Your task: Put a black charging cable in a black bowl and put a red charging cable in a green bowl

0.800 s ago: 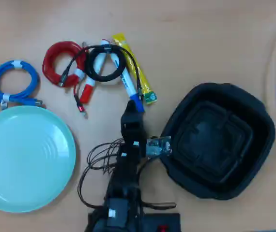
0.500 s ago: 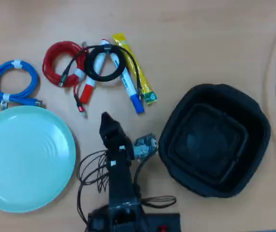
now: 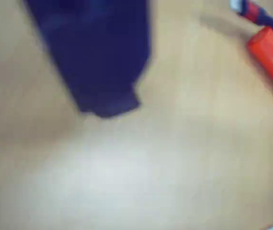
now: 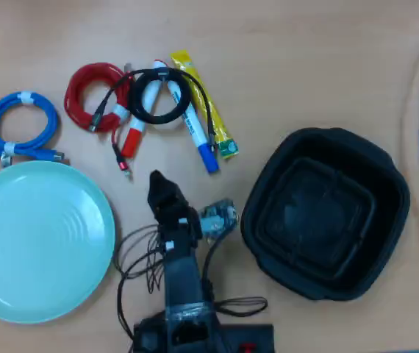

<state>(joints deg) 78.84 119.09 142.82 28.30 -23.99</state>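
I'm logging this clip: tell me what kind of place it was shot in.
Probably a desk at an office or hobby bench: a plain wooden tabletop, coiled cables such as the blue cable, and markers.

The wrist view was badly blurred. One dark jaw of the hand (image 3: 108, 108) showed, its mate unseen, so its state stayed unclear. Right of it, a red marker cap (image 3: 272, 57) was cut off by the edge.

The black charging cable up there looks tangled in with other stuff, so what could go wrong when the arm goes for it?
The black charging cable lies across two markers and touches the red charging cable, so a grab might drag those along. Its loose plug ends could snag. The gripper is over bare table, and the blurry wrist view may make aiming harder.
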